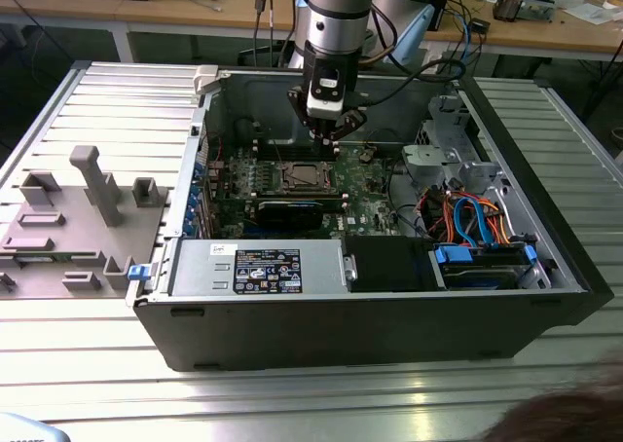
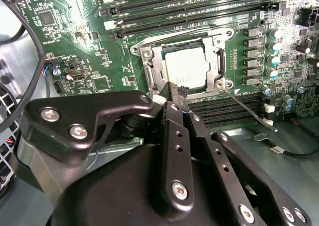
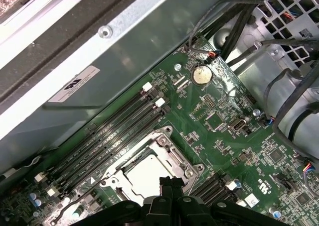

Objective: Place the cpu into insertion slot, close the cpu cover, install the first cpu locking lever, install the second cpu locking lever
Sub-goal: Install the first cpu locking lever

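Cpu [image 2: 187,69] lies flat in the slot [image 2: 145,61], its bright top showing through the window of the cover [image 2: 218,61], which lies down over it. Gripper [image 2: 177,92] hangs right at the slot's edge, pinched closed, with nothing visible in its grip. A thin wire lever [image 2: 249,109] juts away from one slot corner, apparently unlatched. We judge the cpu light, rigid and delicate underneath, so edges only. The cover reads as thin, stiff plate. The lever looks springy and slick; we would take it near its free end, where narrow tips could slip off.
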### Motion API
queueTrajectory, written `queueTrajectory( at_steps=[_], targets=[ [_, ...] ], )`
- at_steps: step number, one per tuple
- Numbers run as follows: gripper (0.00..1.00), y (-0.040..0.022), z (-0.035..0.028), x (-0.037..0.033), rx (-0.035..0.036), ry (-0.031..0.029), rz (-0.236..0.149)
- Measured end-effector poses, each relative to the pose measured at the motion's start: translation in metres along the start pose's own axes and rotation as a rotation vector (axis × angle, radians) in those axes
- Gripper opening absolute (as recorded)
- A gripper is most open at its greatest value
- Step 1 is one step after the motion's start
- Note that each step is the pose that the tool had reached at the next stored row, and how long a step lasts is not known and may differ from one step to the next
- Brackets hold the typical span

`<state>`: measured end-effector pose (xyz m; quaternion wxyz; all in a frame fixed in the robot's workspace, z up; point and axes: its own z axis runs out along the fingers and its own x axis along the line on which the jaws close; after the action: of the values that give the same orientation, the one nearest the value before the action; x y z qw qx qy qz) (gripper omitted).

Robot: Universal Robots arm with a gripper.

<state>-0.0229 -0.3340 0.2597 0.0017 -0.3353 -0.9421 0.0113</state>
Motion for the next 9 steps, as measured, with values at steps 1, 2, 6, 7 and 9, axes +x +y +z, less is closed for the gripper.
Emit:
queueTrajectory(
  at_steps=[1,2,6,7,9],
  targets=[
    [0.11,0.0,0.0,0.0,-0.0001,-0.0001,-0.004],
    [0.11,0.0,0.0,0.0,-0.0001,-0.0002,-0.009],
    [0.11,0.0,0.0,0.0,-0.0001,-0.0004,-0.018],
    [0.11,0.0,0.0,0.0,-0.0001,-0.0005,-0.022],
    [0.11,0.0,0.0,0.0,-0.0001,-0.0006,-0.027]
  ],
)
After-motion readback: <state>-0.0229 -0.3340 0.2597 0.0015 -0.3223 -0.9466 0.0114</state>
